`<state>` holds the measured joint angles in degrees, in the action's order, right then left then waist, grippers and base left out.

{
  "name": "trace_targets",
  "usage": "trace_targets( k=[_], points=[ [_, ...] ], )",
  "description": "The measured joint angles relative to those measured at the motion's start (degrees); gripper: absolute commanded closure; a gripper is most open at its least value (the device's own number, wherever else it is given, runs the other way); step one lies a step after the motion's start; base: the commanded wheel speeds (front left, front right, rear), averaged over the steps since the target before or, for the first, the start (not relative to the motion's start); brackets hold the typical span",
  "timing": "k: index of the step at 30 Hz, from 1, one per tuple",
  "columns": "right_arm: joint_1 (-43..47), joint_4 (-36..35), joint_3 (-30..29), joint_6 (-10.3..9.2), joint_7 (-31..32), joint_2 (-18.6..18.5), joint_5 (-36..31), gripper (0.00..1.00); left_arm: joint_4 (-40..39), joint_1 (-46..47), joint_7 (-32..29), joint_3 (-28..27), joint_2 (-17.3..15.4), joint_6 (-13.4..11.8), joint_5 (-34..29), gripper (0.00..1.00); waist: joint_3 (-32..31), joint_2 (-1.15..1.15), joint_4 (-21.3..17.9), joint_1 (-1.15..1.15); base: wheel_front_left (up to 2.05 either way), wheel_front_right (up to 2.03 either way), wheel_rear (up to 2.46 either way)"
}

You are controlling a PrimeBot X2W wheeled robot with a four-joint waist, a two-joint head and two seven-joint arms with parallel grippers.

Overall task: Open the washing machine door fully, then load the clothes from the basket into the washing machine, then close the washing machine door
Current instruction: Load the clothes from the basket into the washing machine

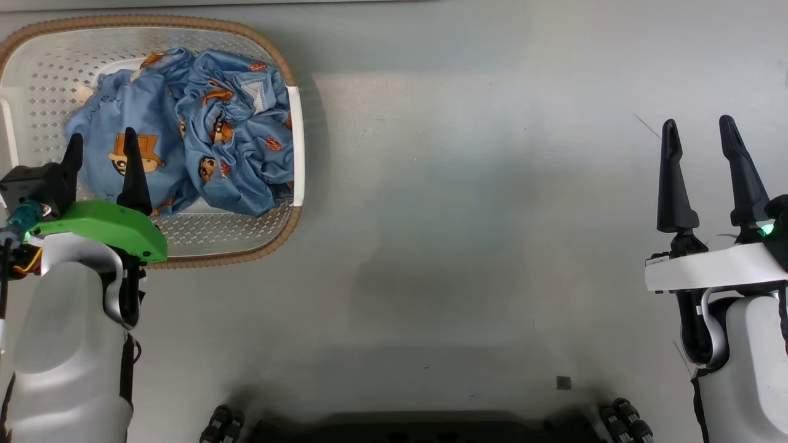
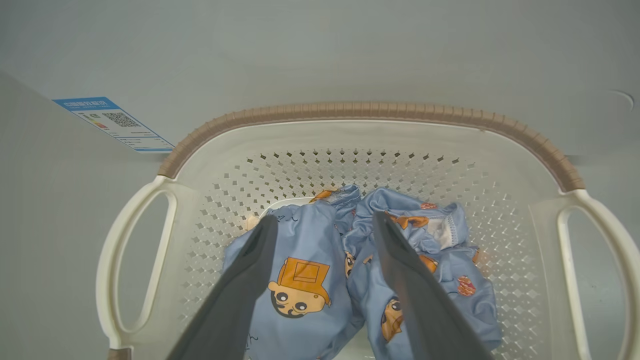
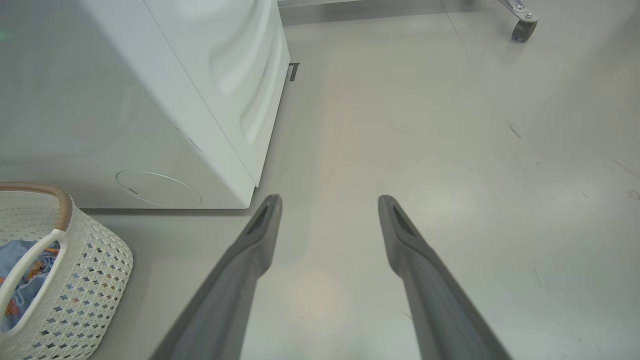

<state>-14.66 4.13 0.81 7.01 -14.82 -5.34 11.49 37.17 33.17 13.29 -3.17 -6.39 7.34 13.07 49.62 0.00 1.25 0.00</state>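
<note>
Clothes (image 1: 203,135) heaped in basket (image 1: 37,74), left tool (image 1: 103,133) spread apart over them, right tool (image 1: 699,120) spread apart over floor (image 1: 462,215)

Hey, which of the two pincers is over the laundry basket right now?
The left pincer, open above the blue clothes in the basket; the right pincer is over the floor.

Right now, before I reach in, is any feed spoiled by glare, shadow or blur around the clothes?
Head view: even light, the clothes sharp, a soft shadow beside the basket. Left wrist view: print crisp, the left gripper soft-edged, rim bowed by the wide lens. Right wrist view: mild sheen on the washing machine, no harsh glare.
</note>
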Motion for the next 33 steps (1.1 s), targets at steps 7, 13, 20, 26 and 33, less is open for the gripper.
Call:
trace_targets(
  k=[7, 13, 20, 26, 33],
  points=[
    [-0.13, -0.25, -0.22, 0.0, 0.0, 0.0, 0.0, 0.0, 3.85, 4.11, -1.23, 1.32, -0.19, 0.0, -0.9, 0.0, 2.15, 0.0, -0.2, 0.0, 0.0, 0.0, 0.0],
    [-0.15, -0.65, -0.24, 0.0, 0.0, 0.02, 0.0, 0.0, 7.5, 6.61, -2.08, 1.35, -0.51, 0.0, -0.97, 0.0, 3.77, 0.0, -0.2, 0.0, 0.0, 0.0, 0.0],
    [-0.21, -1.37, -0.52, 0.0, 0.0, 0.03, 0.0, 0.0, 10.47, 9.56, -2.13, 1.41, -1.36, -0.05, -1.31, 0.0, 5.62, 0.0, -0.29, 0.0, 0.0, 0.0, 0.0],
    [-0.23, -1.82, -0.83, 0.0, 0.0, 0.04, 0.0, 0.0, 12.6, 11.6, -2.13, 1.82, -1.69, -0.33, -1.81, 0.0, 7.17, 0.0, -0.29, 0.0, 0.0, 0.0, 0.0],
    [-0.47, -1.99, -0.98, 0.0, 0.0, 0.09, 0.0, 0.0, 15.01, 13.82, -2.14, 2.27, -1.99, -0.82, -3.04, 0.0, 8.72, 0.0, -0.22, 0.0, 0.0, 0.0, 0.0]
  ],
)
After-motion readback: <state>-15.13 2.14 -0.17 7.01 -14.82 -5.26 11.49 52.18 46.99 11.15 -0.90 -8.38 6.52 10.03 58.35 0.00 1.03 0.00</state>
